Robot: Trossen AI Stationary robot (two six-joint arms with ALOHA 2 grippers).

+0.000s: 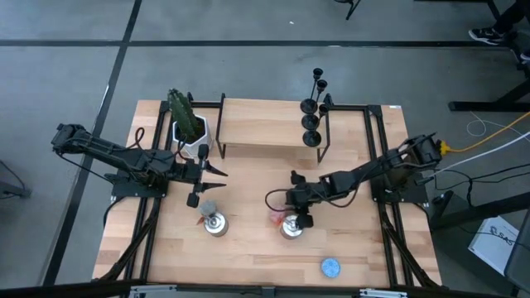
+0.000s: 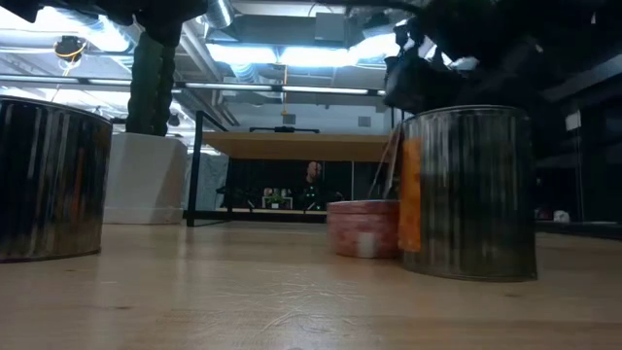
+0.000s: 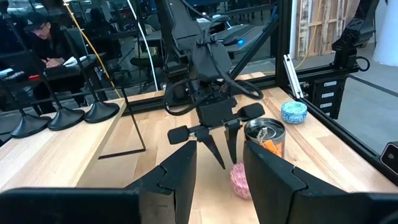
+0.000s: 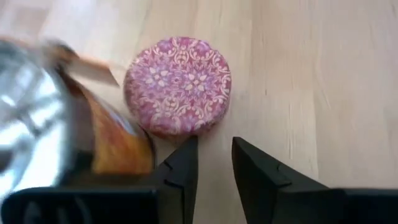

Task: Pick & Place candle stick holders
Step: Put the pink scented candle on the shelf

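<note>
Several black candle stick holders (image 1: 313,116) stand in a row on their round bases at the table's far right; their bases (image 3: 62,117) also show in the left wrist view. My right gripper (image 1: 290,209) (image 3: 227,158) slants down, open, over the table's middle. It hovers just above a pink patterned round tin (image 4: 178,84), beside a silver tin (image 4: 43,118), with nothing between its fingers. My left gripper (image 1: 224,180) (image 3: 221,174) is held level and open above the table's left half, pointing toward the right arm.
A second silver tin (image 1: 215,223) stands left of centre near the front. A small blue round tin (image 1: 330,266) lies at the front right. A plant in a white pot (image 1: 189,132) stands at the far left beside a black-framed wooden shelf (image 1: 265,124).
</note>
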